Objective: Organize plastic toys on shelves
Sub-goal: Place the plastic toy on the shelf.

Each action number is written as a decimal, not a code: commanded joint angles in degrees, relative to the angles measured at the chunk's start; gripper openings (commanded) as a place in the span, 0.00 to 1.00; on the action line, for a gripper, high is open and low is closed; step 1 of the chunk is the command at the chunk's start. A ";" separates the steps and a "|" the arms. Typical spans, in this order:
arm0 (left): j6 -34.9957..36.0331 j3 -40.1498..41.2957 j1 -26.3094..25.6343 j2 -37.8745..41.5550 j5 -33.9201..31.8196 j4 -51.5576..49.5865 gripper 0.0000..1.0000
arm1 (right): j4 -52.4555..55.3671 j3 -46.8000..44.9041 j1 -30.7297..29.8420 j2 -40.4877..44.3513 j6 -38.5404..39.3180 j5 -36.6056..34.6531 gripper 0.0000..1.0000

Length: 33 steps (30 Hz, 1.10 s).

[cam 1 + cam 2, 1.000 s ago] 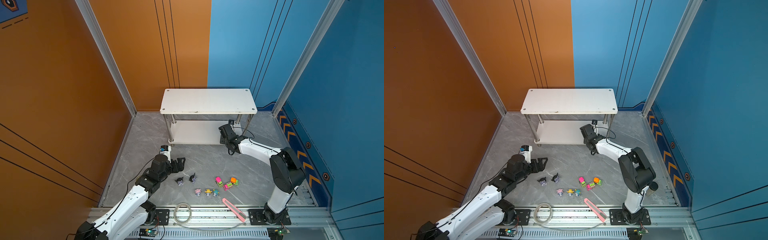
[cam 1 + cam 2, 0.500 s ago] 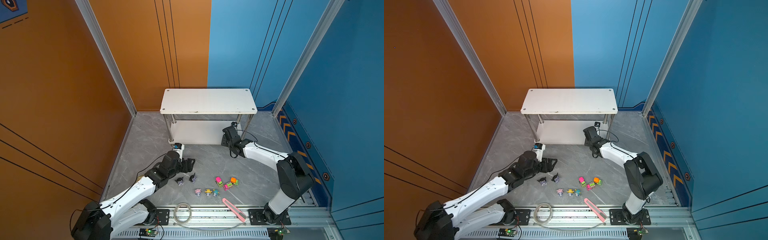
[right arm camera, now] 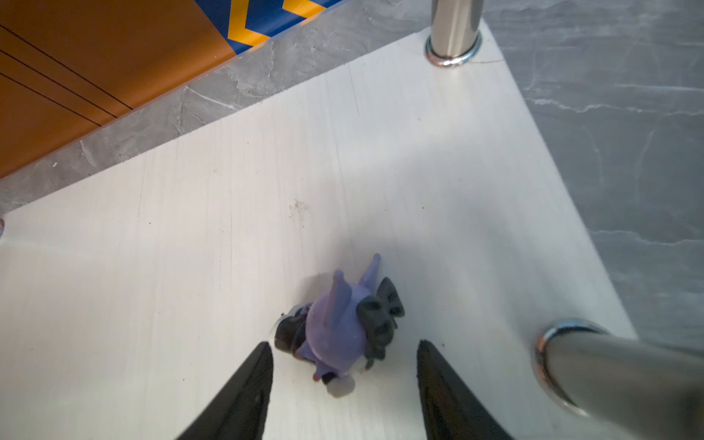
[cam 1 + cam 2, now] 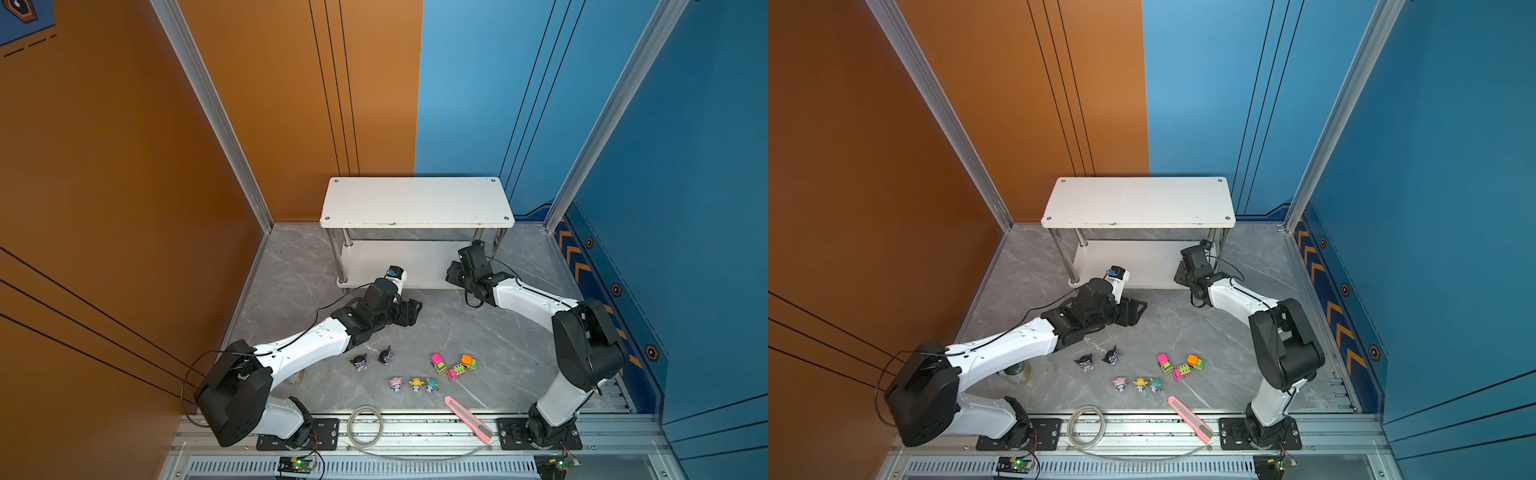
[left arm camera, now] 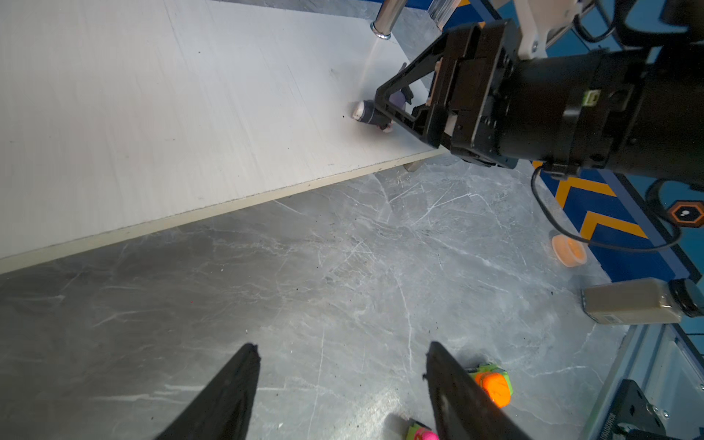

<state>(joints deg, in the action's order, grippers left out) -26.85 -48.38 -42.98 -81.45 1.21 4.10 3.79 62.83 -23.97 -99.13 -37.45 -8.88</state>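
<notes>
Purple figurine [image 3: 343, 327] lay tipped on the lower board [image 3: 190, 228], between the right gripper's [image 3: 344, 344] parted tips, seemingly let go for shelving; left gripper [image 5: 341, 346], open and empty, hovered over the floor near the trucks [image 4: 455, 369].

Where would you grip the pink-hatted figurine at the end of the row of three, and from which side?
Probably from above, across the head of the pink-hatted figurine, jaws in front and behind: it seems to stand upright, and the yellow-hatted figurine close beside it leaves little room for a jaw there.
</notes>
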 commanded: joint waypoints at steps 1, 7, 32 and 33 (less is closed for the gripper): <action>0.96 -3.23 -0.51 -2.62 1.78 1.70 0.72 | -1.49 2.02 0.49 -1.35 -1.56 0.90 0.66; 0.74 -5.41 -0.44 -6.34 3.86 2.18 0.72 | -3.05 3.18 1.11 -3.61 -2.49 1.26 0.68; 0.93 -4.69 -0.26 -6.78 3.95 2.73 0.72 | -10.82 -1.10 1.82 -3.96 -3.94 3.62 0.47; 0.92 -4.69 -0.35 -6.68 3.97 2.76 0.72 | -10.97 -1.36 1.81 -3.91 -3.87 3.67 0.46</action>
<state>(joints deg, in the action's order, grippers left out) -26.76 -52.40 -42.98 -87.81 4.19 6.28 -6.11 62.74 -22.48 -103.90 -40.99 -5.74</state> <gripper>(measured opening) 0.717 0.465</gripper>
